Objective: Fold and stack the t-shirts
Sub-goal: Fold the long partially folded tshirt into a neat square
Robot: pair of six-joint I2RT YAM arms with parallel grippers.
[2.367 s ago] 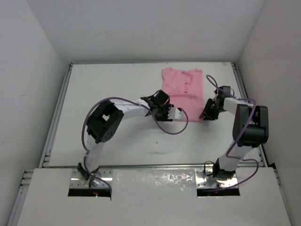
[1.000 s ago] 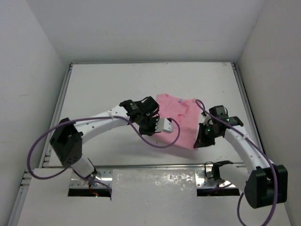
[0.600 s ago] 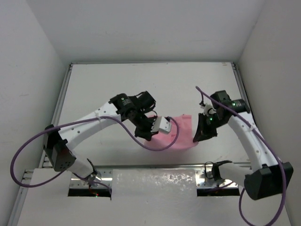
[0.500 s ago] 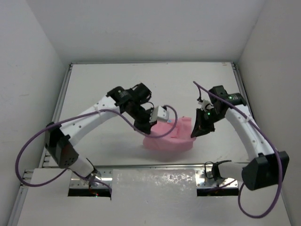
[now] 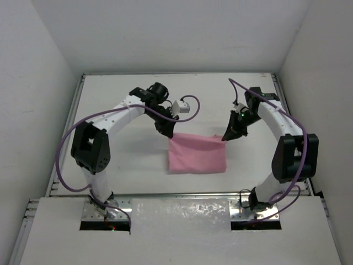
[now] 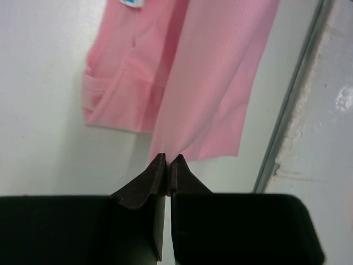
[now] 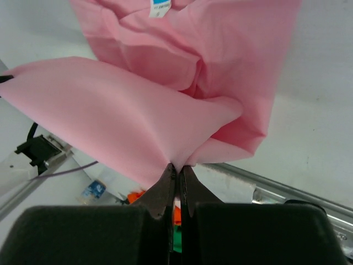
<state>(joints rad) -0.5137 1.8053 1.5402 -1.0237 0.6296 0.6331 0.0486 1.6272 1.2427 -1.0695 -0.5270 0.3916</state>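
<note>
The light-pink t-shirt hangs stretched between my two grippers over the table's middle, its lower part folded on the table. My left gripper is shut on its far left corner; in the left wrist view the cloth runs out from the shut gripper. My right gripper is shut on the far right corner; in the right wrist view the cloth bunches out of the shut gripper. A blue neck label shows at the top.
White table with a metal rail along the left, another along the right and a front rail. White walls enclose the table. Purple cables loop beside both arms.
Both grippers have lifted the shirt's held corners up over the table's middle. The bunched cloth has drawn out into a flat stretched rectangle.
</note>
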